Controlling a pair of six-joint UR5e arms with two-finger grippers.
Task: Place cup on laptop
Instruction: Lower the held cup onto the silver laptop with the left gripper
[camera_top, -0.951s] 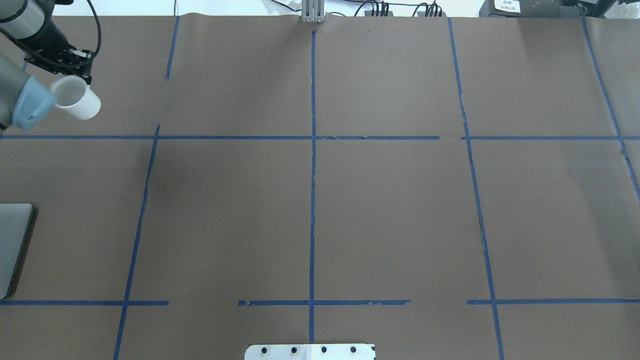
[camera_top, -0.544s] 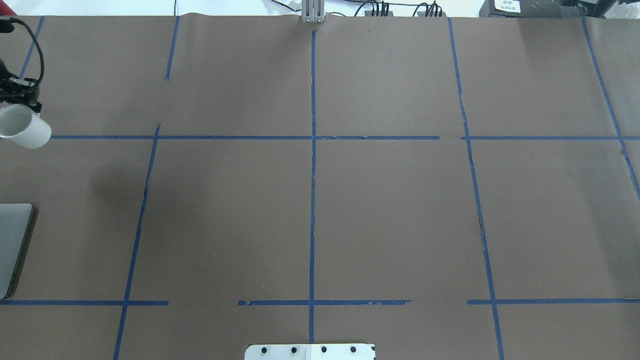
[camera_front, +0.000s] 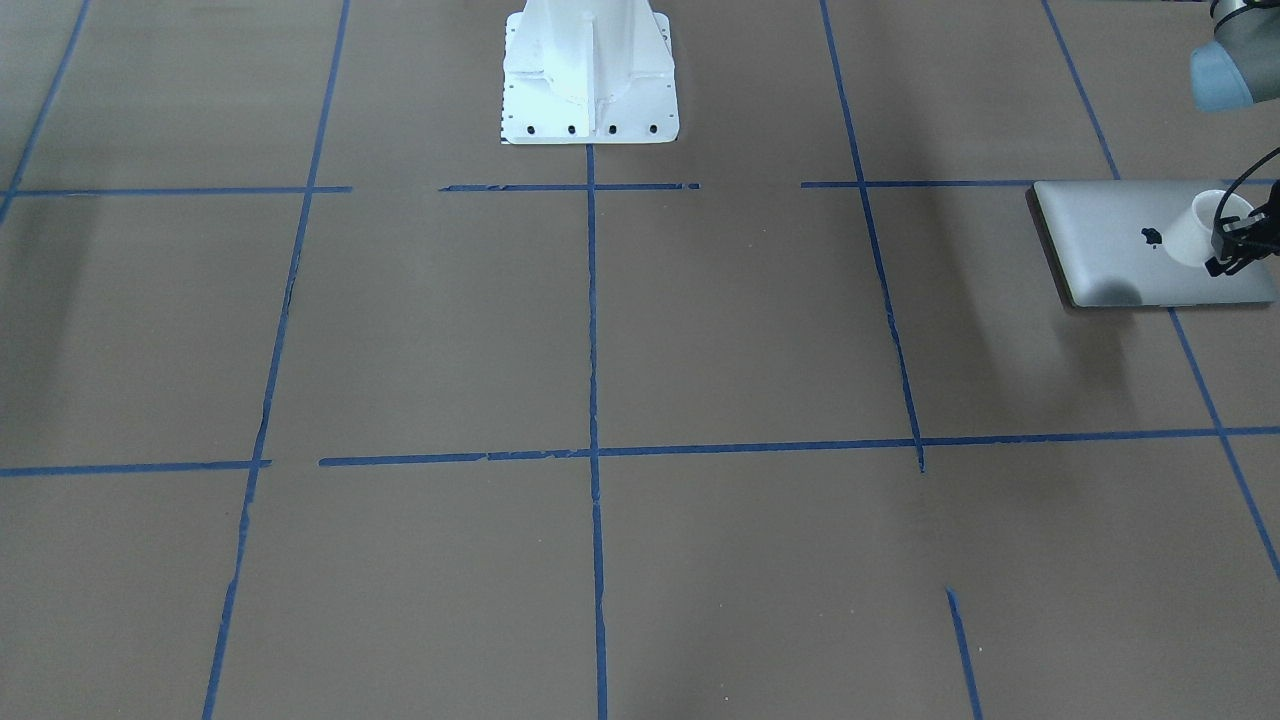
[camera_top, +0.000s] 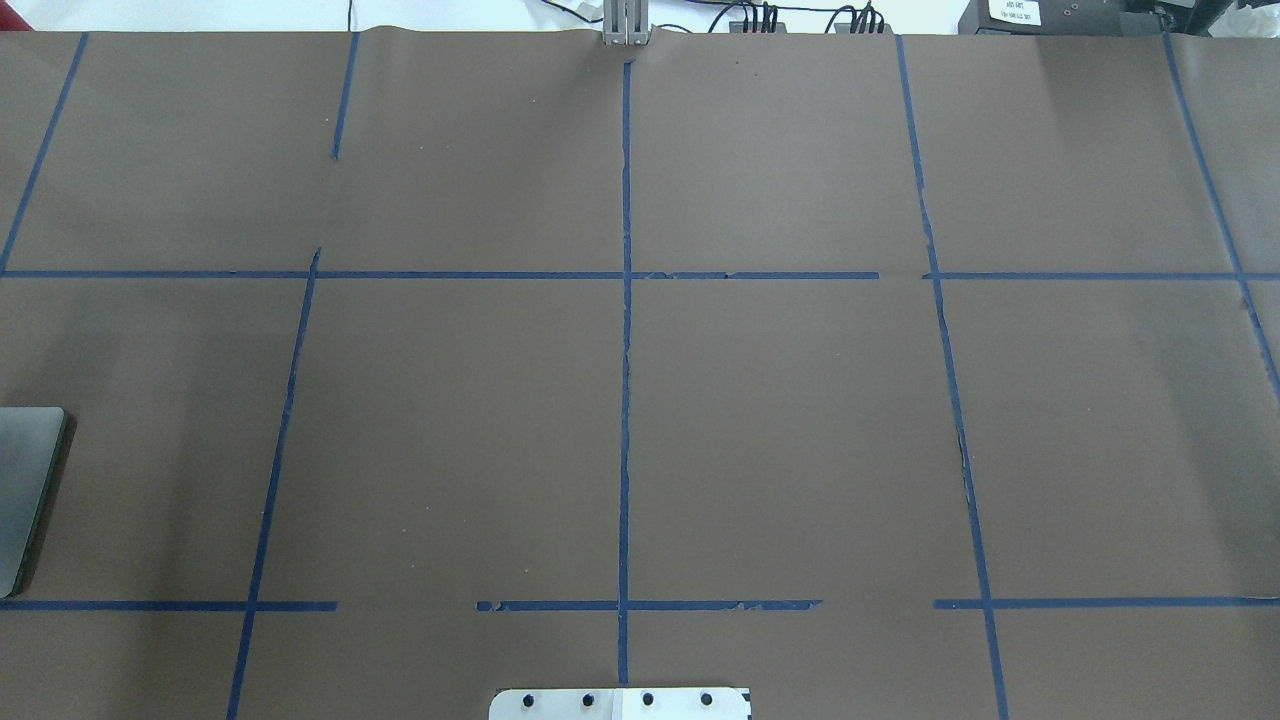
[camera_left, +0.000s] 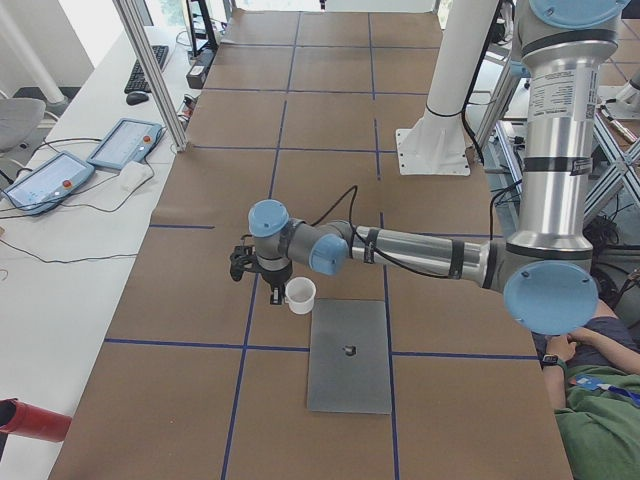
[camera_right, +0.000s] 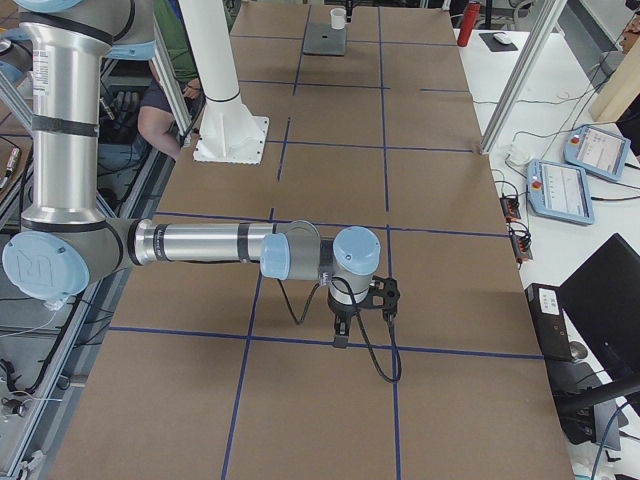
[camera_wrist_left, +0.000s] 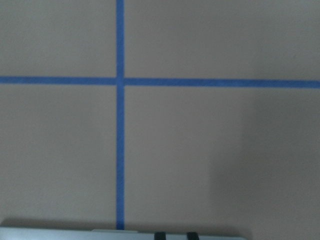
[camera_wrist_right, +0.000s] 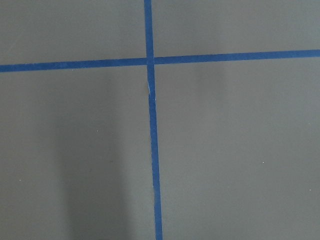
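Note:
The silver-grey laptop lies closed and flat at the table's left end, its dark logo up. It also shows in the exterior left view, and one edge shows in the overhead view. My left gripper is shut on the handle of the small white cup and holds it over the laptop's outer part, above the lid. The cup's shadow falls on the lid. The cup also shows in the exterior left view. My right gripper points down above bare table; I cannot tell if it is open or shut.
The brown table cover carries a grid of blue tape lines. The robot's white base stands at the table's middle edge. The right wrist view shows only table and tape. Operators' pendants lie on a side desk.
My left gripper has carried the cup leftward and toward the laptop, out of the overhead view. The visible part of the laptop's lid is now darker with shadow.

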